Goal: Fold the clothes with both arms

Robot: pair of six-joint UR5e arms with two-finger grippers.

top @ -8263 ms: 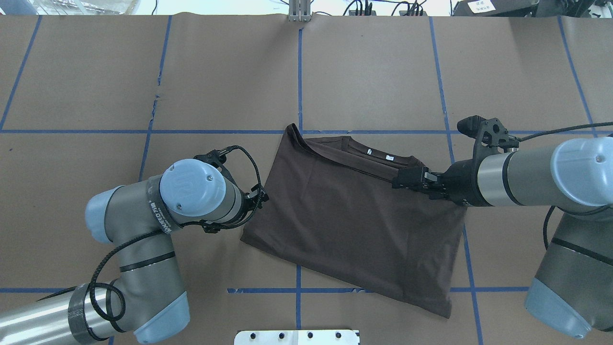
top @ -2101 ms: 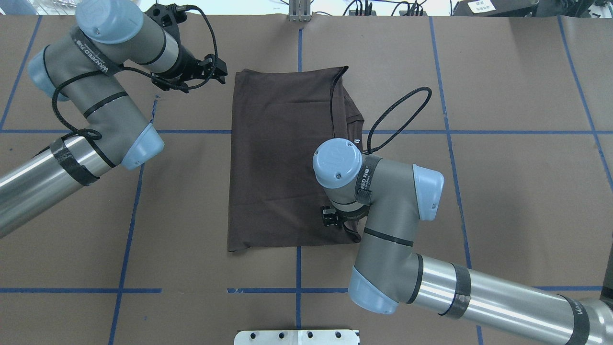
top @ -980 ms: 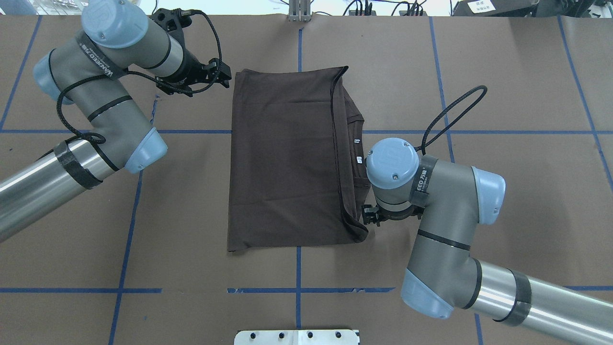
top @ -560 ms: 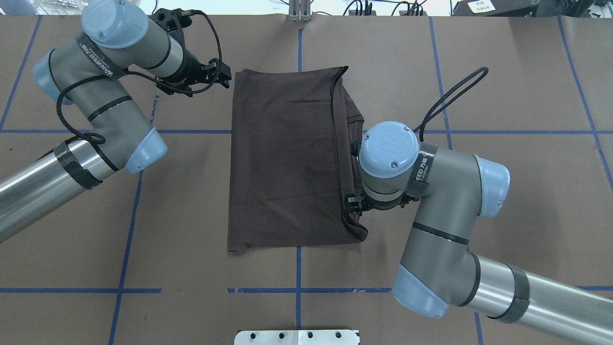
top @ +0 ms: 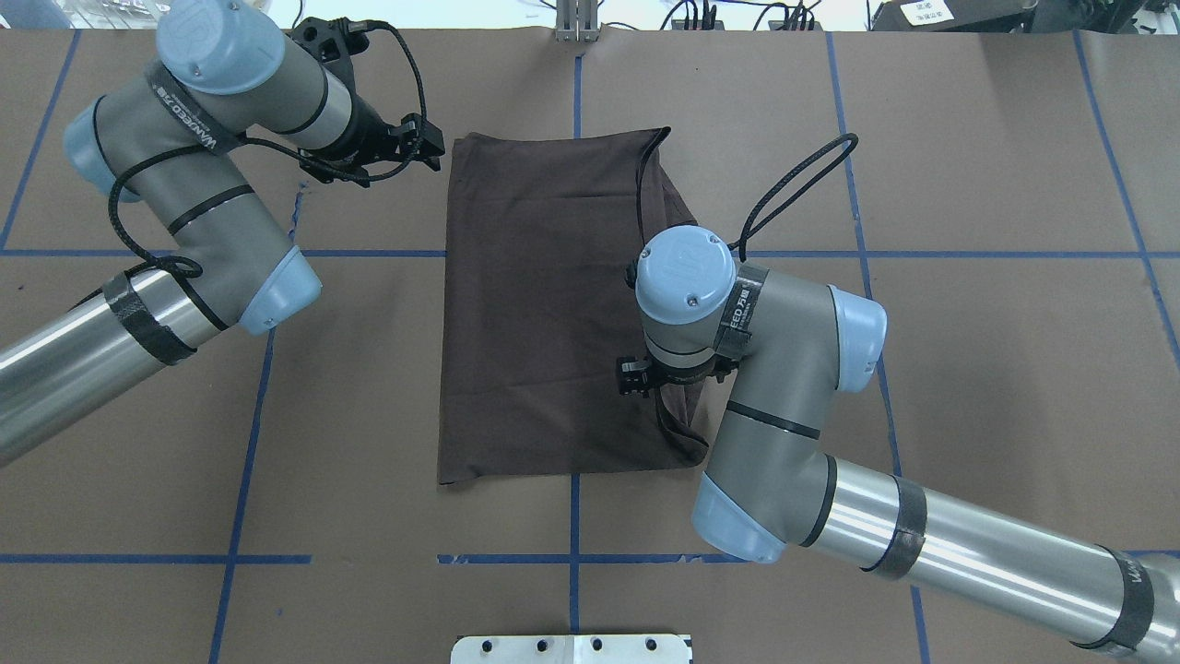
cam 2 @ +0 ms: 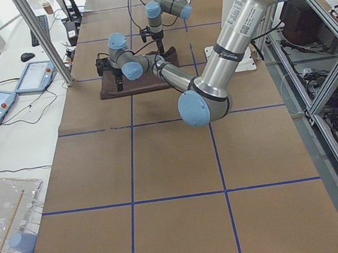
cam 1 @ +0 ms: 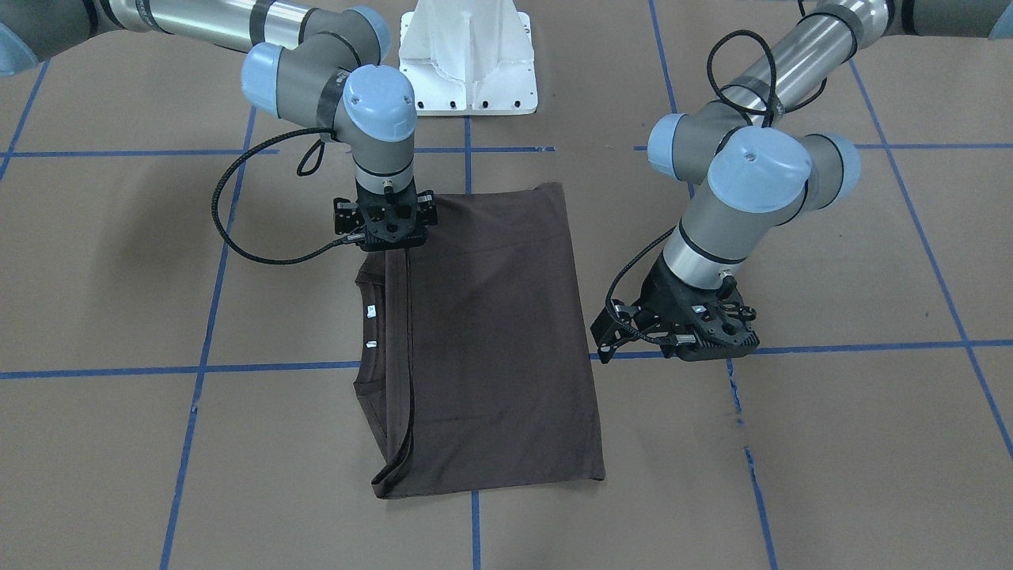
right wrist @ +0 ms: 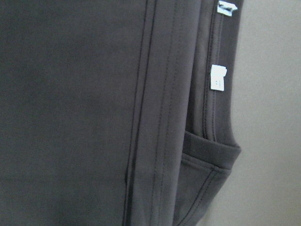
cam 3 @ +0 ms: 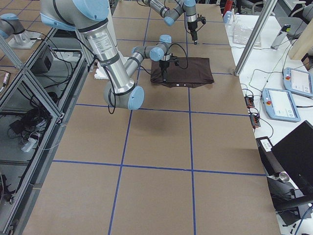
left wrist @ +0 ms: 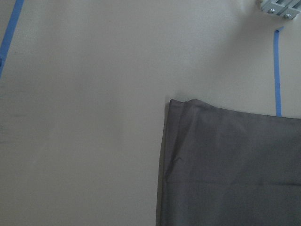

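T-shirt (top: 544,304) under R end effector (cam 1: 386,237), grip unclear, L end effector (top: 437,155) wide beside corner.

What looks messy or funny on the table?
The T-shirt is folded unevenly: its collar and white tags poke out past the folded edge on the robot's right, so that side is not straight. The blue tape on the table also has a small gap near the left arm.

A brown-papered table (top: 968,369) with blue tape lines (top: 369,253) bears the folded T-shirt (top: 535,304).
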